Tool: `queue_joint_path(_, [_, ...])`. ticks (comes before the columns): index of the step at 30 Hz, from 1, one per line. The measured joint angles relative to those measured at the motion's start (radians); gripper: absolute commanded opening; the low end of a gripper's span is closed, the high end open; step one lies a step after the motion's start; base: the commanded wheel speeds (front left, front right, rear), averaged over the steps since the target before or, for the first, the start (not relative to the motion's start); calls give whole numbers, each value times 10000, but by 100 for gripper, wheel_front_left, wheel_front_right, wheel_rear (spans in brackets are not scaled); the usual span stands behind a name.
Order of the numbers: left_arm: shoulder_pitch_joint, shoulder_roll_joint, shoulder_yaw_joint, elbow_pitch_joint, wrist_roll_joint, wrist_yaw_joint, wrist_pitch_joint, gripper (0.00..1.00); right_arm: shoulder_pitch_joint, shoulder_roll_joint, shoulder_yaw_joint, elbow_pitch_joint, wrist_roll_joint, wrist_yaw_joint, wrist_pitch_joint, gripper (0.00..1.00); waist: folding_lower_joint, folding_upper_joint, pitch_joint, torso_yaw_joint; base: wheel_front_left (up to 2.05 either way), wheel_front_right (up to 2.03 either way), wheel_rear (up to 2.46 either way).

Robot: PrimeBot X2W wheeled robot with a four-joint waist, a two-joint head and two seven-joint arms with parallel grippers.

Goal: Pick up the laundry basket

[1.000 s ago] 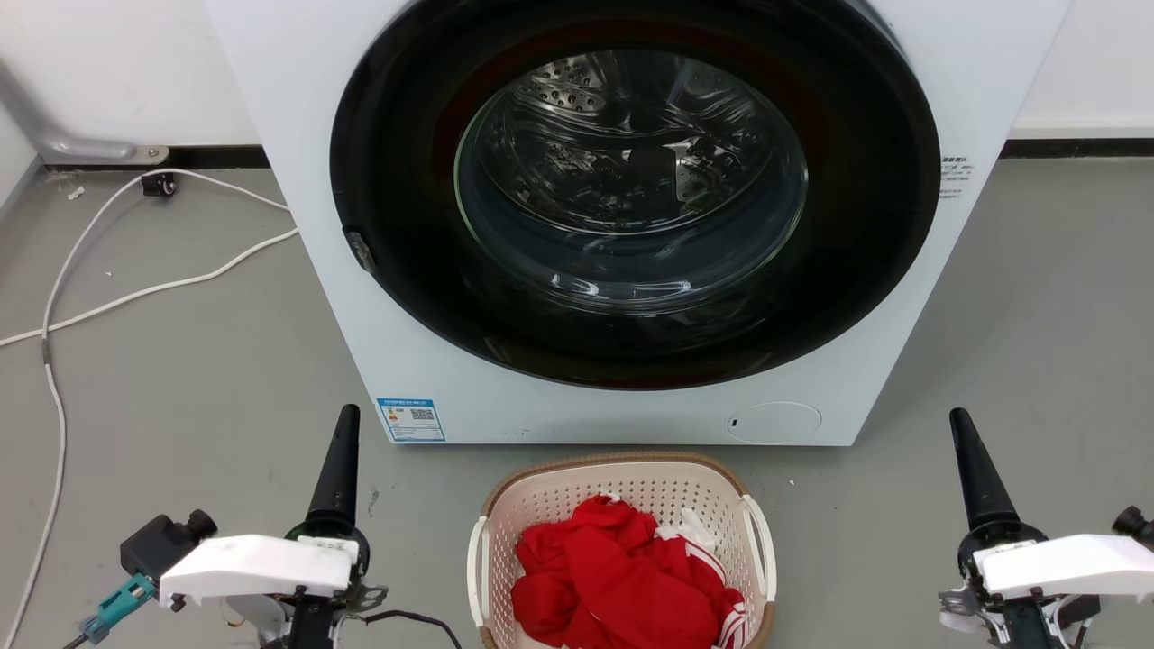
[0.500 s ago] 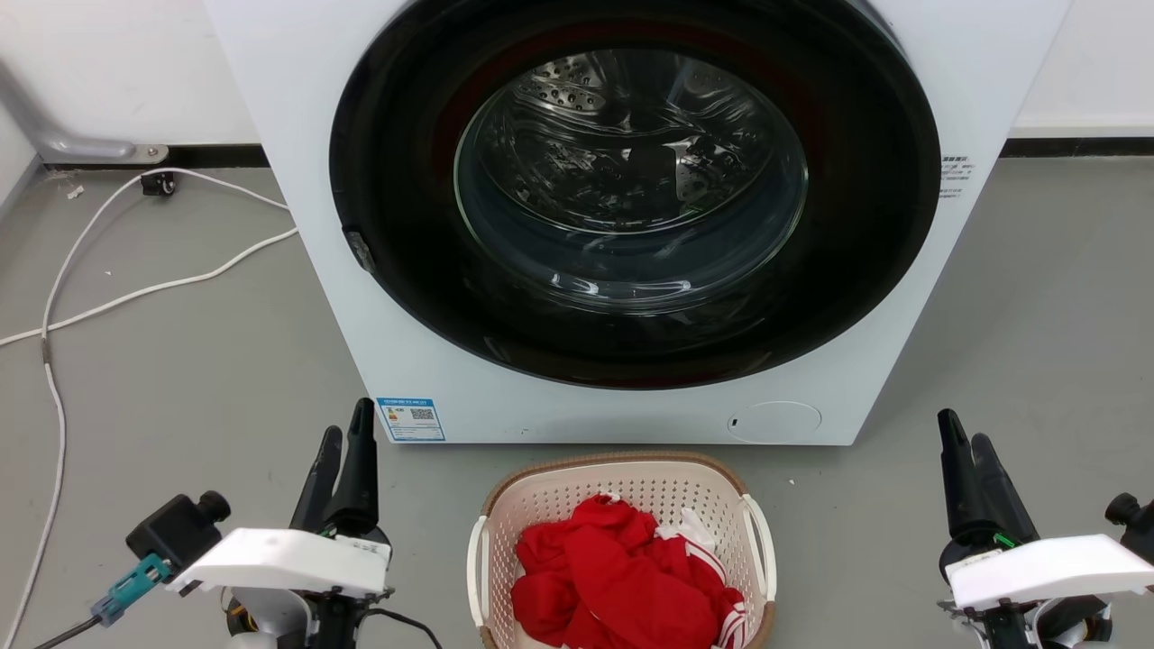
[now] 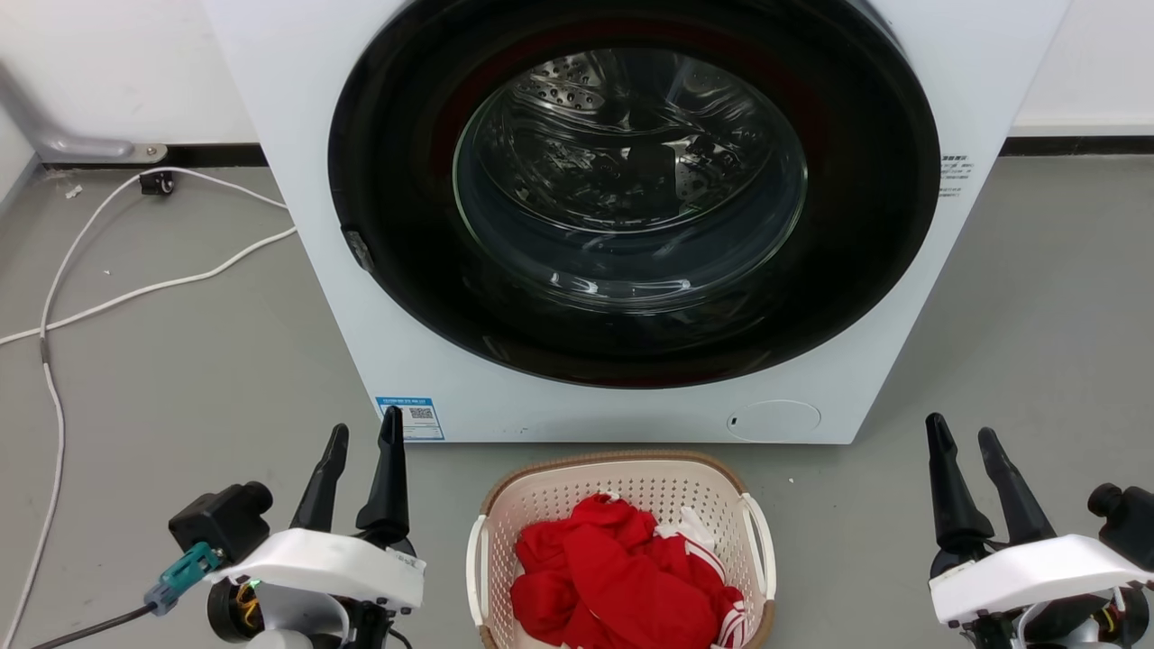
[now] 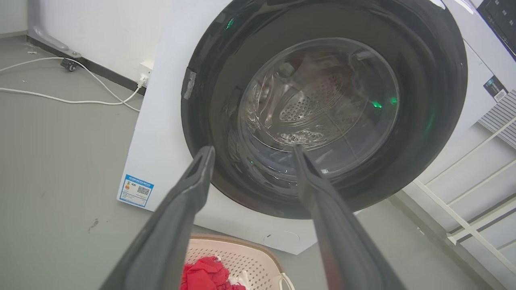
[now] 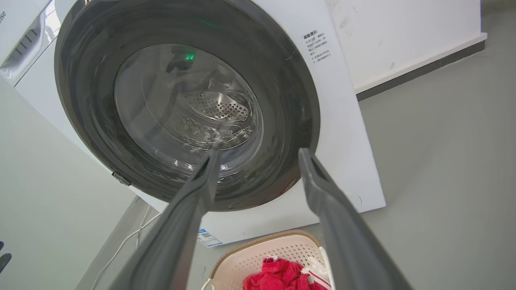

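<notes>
Perforated cream-white plastic forms the laundry basket [image 3: 577,500], a rounded rectangle with a brown woven-look rim and smooth white handles on its two sides. It sits on the grey floor [image 3: 180,388] at the bottom centre of the head view, just in front of the washer [image 3: 297,135], and crumpled red cloth [image 3: 622,577] with white stripes is heaped inside it. The washer is a glossy white box with a wide black round door ring and a bulging clear glass window [image 3: 631,180] showing the dimpled metal drum. A small blue label [image 3: 410,419] sits at its lower left corner.

At the lower left of the frame the left gripper [image 3: 365,424] has its two tapered dark fingers spread apart, holding nothing, well clear of the basket. At the lower right the right gripper [image 3: 960,426] is likewise spread and empty. A thin white cable [image 3: 135,293] curves across the floor at the left.
</notes>
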Motion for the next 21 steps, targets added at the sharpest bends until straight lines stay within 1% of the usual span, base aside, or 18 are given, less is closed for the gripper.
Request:
queue_joint_path(14, [-35, 142, -299, 150, 1778, 253, -385, 100, 102, 2, 10, -221, -1839, 0, 33, 100, 0, 0, 15, -29, 0, 0, 0])
queue_joint_path(21, [-150, 205, -399, 217, 2452, 343, -550, 100, 200, 2, 8, -307, -2587, 0, 38, 100, 0, 0, 25, -42, 0, 0, 0])
